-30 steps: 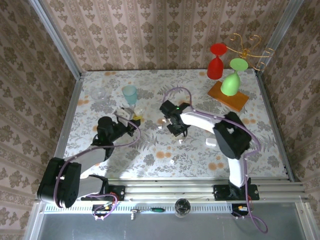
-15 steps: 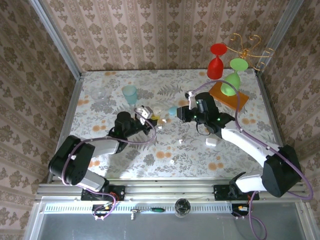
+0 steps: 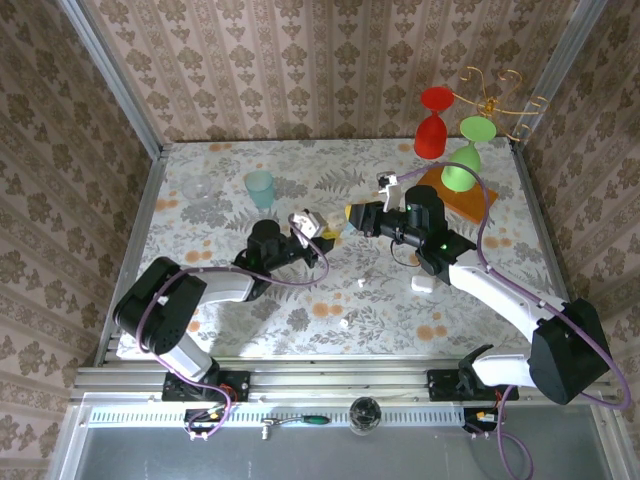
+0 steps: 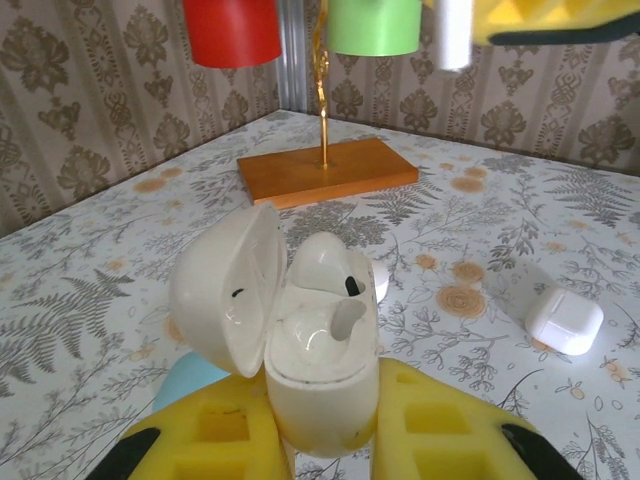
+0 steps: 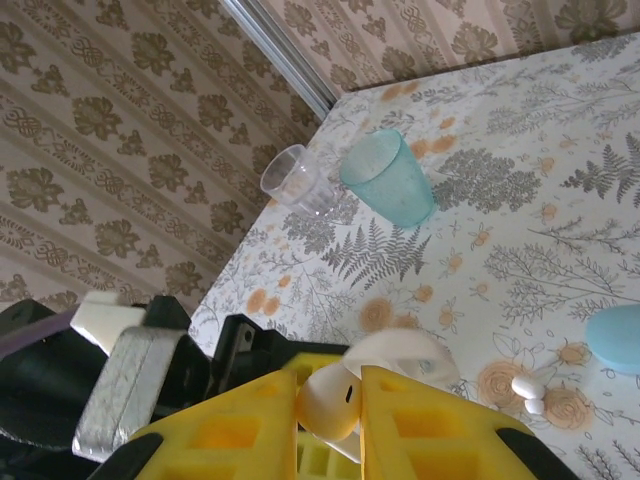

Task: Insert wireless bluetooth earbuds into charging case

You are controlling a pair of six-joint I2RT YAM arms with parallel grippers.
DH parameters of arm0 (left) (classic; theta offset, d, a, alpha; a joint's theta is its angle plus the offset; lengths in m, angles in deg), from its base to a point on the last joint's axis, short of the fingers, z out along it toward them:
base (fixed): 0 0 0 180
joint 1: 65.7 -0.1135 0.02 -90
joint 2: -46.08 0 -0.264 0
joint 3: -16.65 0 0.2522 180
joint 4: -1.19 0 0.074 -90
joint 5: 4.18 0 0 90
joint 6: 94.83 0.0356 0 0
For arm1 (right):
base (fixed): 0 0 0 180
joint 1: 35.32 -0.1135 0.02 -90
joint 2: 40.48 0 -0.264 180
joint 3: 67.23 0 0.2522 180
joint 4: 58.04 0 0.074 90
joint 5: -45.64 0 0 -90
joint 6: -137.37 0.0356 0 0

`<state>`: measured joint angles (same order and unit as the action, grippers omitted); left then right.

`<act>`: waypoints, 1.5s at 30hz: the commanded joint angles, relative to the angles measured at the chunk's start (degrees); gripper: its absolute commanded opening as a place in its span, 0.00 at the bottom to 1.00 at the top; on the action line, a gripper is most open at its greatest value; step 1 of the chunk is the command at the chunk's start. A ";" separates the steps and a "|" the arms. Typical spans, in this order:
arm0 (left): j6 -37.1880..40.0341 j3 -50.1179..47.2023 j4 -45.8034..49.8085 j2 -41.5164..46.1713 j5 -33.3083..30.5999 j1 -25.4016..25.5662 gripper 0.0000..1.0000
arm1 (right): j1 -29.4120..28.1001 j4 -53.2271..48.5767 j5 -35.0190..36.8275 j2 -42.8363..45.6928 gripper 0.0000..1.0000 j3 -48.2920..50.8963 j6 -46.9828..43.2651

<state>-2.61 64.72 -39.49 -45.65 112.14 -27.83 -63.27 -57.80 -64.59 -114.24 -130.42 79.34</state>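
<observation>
My left gripper (image 3: pixel 318 228) (image 4: pixel 320 405) is shut on the white charging case (image 4: pixel 320 370), held upright above the table with its lid (image 4: pixel 225 285) swung open to the left. One white earbud (image 4: pixel 325 265) sits in the case's far socket. My right gripper (image 3: pixel 352 214) (image 5: pixel 330 400) hangs just right of the case, shut on another earbud (image 5: pixel 328 402); the case lid (image 5: pixel 400 355) shows right behind it. Loose earbuds lie on the table (image 3: pixel 361 283) (image 3: pixel 344 323) (image 5: pixel 530 385).
A second, closed white case (image 3: pixel 423 284) (image 4: pixel 565 320) lies on the table. A teal cup (image 3: pixel 260 188) and a clear glass (image 3: pixel 198 190) stand at the back left. A wooden-based rack (image 3: pixel 455 190) holds red (image 3: pixel 437 125) and green (image 3: pixel 462 160) glasses.
The left gripper has carried the open case rightward. The right arm swung out to the right, bringing its gripper with the earbud up, close to the case.
</observation>
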 commanded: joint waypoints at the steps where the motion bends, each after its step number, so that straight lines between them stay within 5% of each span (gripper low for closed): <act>1: 1.11 2.07 -3.57 -0.48 0.49 0.92 0.00 | 0.17 2.94 -1.63 -0.36 0.21 0.31 1.27; 45: -0.11 6.48 0.59 2.60 -4.45 2.26 0.00 | 0.17 0.78 4.45 -4.72 0.26 1.55 0.96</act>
<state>-2.22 69.22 -37.76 -45.86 108.84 -25.85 -63.22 -55.26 -62.84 -118.02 -129.37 80.54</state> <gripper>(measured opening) 0.201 0.250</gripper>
